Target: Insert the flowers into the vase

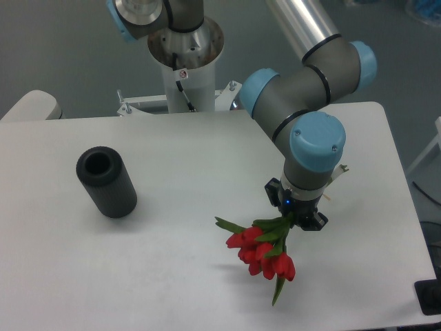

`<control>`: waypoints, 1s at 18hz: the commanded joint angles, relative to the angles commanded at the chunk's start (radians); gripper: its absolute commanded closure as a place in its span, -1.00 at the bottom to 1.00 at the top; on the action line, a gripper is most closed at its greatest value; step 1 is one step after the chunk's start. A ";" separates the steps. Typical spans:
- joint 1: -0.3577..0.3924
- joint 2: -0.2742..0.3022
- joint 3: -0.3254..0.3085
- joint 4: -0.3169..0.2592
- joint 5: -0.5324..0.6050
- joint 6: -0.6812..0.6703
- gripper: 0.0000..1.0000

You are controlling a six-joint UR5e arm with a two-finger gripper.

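One bunch of red tulips (265, 254) sits lowest in the frame, right of centre, buds and a green leaf tip pointing toward the near edge of the white surface (172, 289). Its stem end runs up into the gripper (296, 215), whose black fingers are clenched on the stems just above the leaves; whether the buds touch the surface or hang just over it I cannot tell. Above the gripper rises the grey wrist with its blue cap (317, 141), and the arm bends back toward the upper right of the frame. To the left of the frame, well apart from the tulips, stands the black vase (105, 182), upright, its round mouth open toward the camera; the inside looks dark and nothing shows in it. Bare white surface lies between vase and bunch. The surface's right edge runs close past the arm, its rounded corner at the upper right. Farthest back, at the top centre, the white robot pedestal (185, 58) stands behind the surface's far edge.
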 joint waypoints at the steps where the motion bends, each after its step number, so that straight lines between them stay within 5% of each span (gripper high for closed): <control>1: 0.000 0.000 0.000 0.000 0.000 0.000 1.00; 13: -0.017 -0.002 0.002 0.017 -0.040 -0.101 1.00; 18: -0.023 -0.006 -0.002 0.087 -0.237 -0.116 1.00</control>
